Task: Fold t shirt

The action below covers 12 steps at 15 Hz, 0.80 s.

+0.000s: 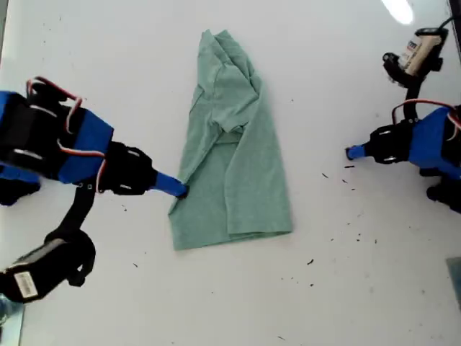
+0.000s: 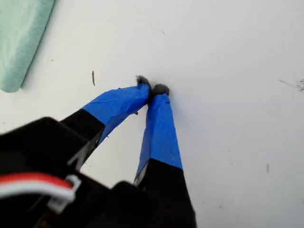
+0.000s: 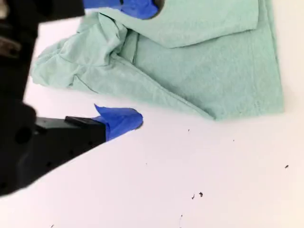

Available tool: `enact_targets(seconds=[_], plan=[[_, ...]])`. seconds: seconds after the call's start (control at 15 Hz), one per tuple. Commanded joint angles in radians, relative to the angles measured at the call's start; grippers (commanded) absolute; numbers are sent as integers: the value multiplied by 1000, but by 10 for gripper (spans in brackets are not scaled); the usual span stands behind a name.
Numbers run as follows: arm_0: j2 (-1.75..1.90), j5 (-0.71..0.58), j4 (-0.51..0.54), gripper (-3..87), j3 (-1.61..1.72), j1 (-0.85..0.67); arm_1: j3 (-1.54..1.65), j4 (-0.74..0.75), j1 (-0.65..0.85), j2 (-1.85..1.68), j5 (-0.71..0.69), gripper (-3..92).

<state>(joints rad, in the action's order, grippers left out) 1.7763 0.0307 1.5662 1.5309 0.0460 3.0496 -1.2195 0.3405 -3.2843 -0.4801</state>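
The pale green t shirt [image 1: 234, 158] lies on the white table [image 1: 338, 288], folded lengthwise into a narrow strip with a bunched sleeve near its far end. At the shirt's edge on the exterior view's left, my second gripper [image 1: 178, 189] is open. In the second wrist view, one of the second gripper's [image 3: 133, 64] fingertips [image 3: 137, 7] is over the cloth [image 3: 213, 61] and the other hangs over bare table beside it. My first gripper [image 1: 353, 152] is on the exterior view's right, well apart from the shirt. Its [image 2: 152, 89] tips are shut together with nothing between them, and a shirt corner [image 2: 21, 38] shows beyond.
Small dark specks [image 1: 311, 262] dot the table near the front on the exterior view's right. Black arm segments with labels [image 1: 43, 267] [image 1: 414, 58] stand at the exterior view's lower left and upper right.
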Motion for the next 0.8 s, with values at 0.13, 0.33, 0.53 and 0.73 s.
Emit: enact_targets(seconds=[0.13, 0.33, 0.53, 0.73], plan=[[-141, -25, -247, 295, 140, 43, 34, -5, -6, -14, 5, 25], [-308, 6, -426, 200, 199, 89, 34, -6, -8, -15, 3, 25], [-268, 69, -379, -2, 195, 103, 35, -6, -9, -18, 0, 25], [21, 80, -179, -2, 212, 26, 37, -9, -9, -26, 0, 25]])
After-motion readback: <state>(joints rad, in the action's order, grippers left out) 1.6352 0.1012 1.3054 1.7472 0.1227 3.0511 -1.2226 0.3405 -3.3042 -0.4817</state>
